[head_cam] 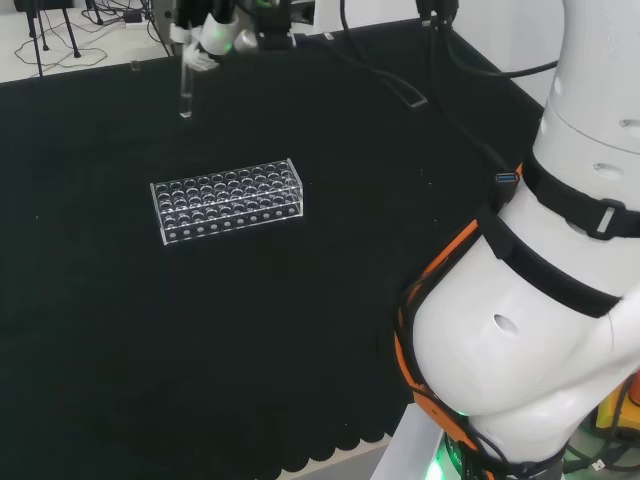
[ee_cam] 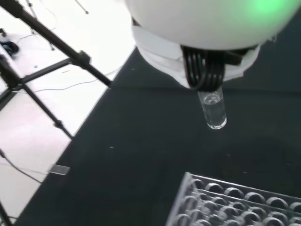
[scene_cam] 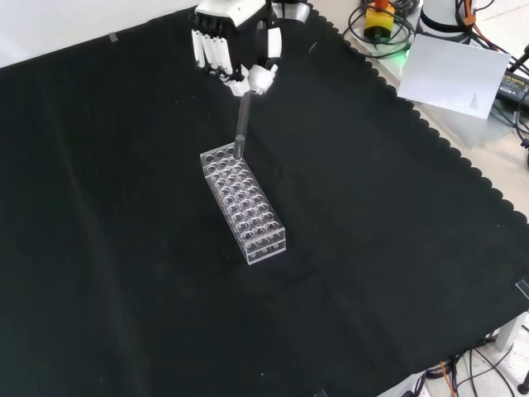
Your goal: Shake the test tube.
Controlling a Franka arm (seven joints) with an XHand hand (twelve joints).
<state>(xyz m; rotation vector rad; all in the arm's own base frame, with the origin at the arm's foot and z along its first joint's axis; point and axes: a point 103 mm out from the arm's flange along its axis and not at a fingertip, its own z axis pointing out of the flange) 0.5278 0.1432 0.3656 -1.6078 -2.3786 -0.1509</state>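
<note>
Test tube [scene_cam: 242, 128] hangs upright in the air, pinched near its top by the curled fingers of the hand [scene_cam: 234, 51]. It is lifted clear of the rack [scene_cam: 244, 203], seemingly to leave room for shaking.

A robotics laboratory. A clear test-tube rack [head_cam: 227, 200] stands on a black-clothed bench [scene_cam: 124, 248]. Tripods [ee_cam: 42, 61] and cables [scene_cam: 388, 41] ring it.
</note>
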